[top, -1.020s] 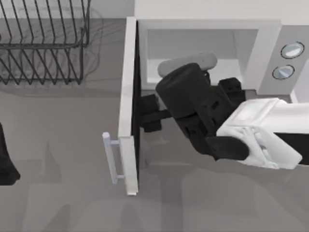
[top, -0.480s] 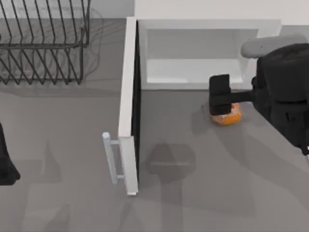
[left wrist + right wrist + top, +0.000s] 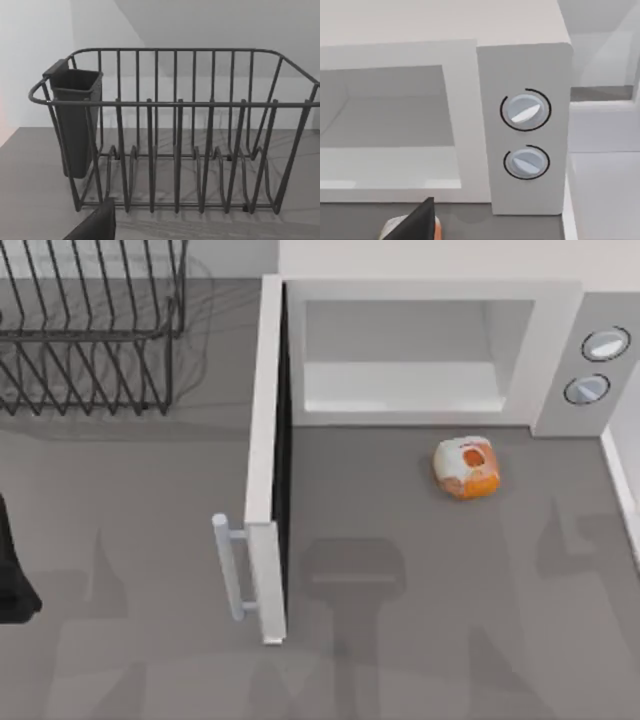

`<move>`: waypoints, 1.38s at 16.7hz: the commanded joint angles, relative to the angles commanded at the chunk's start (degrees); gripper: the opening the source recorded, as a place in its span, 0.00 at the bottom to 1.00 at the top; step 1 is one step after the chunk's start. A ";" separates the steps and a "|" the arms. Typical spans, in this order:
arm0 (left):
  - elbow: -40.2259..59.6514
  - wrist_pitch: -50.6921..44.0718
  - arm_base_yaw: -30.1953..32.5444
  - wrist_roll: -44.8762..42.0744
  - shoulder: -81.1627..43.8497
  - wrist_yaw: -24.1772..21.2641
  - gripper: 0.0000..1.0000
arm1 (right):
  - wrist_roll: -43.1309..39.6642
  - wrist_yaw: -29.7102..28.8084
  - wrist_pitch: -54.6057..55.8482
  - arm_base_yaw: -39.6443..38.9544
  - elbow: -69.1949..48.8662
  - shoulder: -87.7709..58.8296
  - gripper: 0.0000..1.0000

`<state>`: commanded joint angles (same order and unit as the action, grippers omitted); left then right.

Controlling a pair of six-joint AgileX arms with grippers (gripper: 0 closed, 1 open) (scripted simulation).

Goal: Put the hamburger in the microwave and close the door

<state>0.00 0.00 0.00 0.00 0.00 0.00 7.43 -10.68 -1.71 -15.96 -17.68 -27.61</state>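
Note:
The hamburger (image 3: pixel 466 467), an orange and cream lump, lies on the table just in front of the microwave (image 3: pixel 430 300), below the right end of its opening. The pale cavity (image 3: pixel 400 360) stands open with nothing in it. The door (image 3: pixel 266 455) is swung fully out toward the front, with its bar handle (image 3: pixel 230 565) on the left side. In the right wrist view I face the knob panel (image 3: pixel 526 135); a dark part of my right gripper (image 3: pixel 417 224) sits low in front, with a sliver of the hamburger (image 3: pixel 437 229) beside it. My left arm (image 3: pixel 12 575) is parked at the far left edge.
A black wire dish rack (image 3: pixel 90 330) stands at the back left, and the left wrist view faces it (image 3: pixel 175 130) with its dark cutlery cup (image 3: pixel 75 120). A pale raised edge (image 3: pixel 622 480) borders the table on the right. Open grey tabletop lies in front of the door.
My right arm has swung from the door across the microwave front, passed over the hamburger, and left the top view to the right. The hamburger stayed on the table.

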 joint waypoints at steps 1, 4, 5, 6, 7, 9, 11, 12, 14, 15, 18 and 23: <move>0.00 0.00 0.00 0.00 0.00 0.00 1.00 | -1.15 1.77 0.03 2.62 3.18 5.37 1.00; 0.00 0.00 0.00 0.00 0.00 0.00 1.00 | -4.38 6.48 0.56 9.67 11.25 18.07 1.00; 0.00 0.00 0.00 0.00 0.00 0.00 1.00 | -5.28 7.74 0.83 11.57 13.27 21.15 1.00; 0.00 0.00 0.00 0.00 0.00 0.00 1.00 | -6.06 8.81 1.11 13.18 14.90 23.64 1.00; 0.00 0.00 0.00 0.00 0.00 0.00 1.00 | -6.69 9.67 1.37 14.46 16.18 25.53 1.00; 0.00 0.00 0.00 0.00 0.00 0.00 1.00 | -7.40 10.63 1.70 15.88 17.60 27.51 1.00; 0.00 0.00 0.00 0.00 0.00 0.00 1.00 | -7.43 10.68 1.71 15.96 17.68 27.61 1.00; 0.00 0.00 0.00 0.00 0.00 0.00 1.00 | -7.43 10.68 1.71 15.96 17.68 27.61 1.00; 0.00 0.00 0.00 0.00 0.00 0.00 1.00 | -7.43 10.68 1.71 15.96 17.68 27.61 1.00; 0.00 0.00 0.00 0.00 0.00 0.00 0.92 | -7.43 10.68 1.71 15.96 17.68 27.61 1.00; 0.00 0.00 0.00 0.00 0.00 0.00 0.70 | -7.43 10.68 1.71 15.96 17.68 27.61 1.00; 0.00 0.00 0.00 0.00 0.00 0.00 0.32 | -7.43 10.68 1.71 15.96 17.68 27.61 1.00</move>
<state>0.00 0.00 0.00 0.00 0.00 0.00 0.00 0.00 0.00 0.00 0.00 0.00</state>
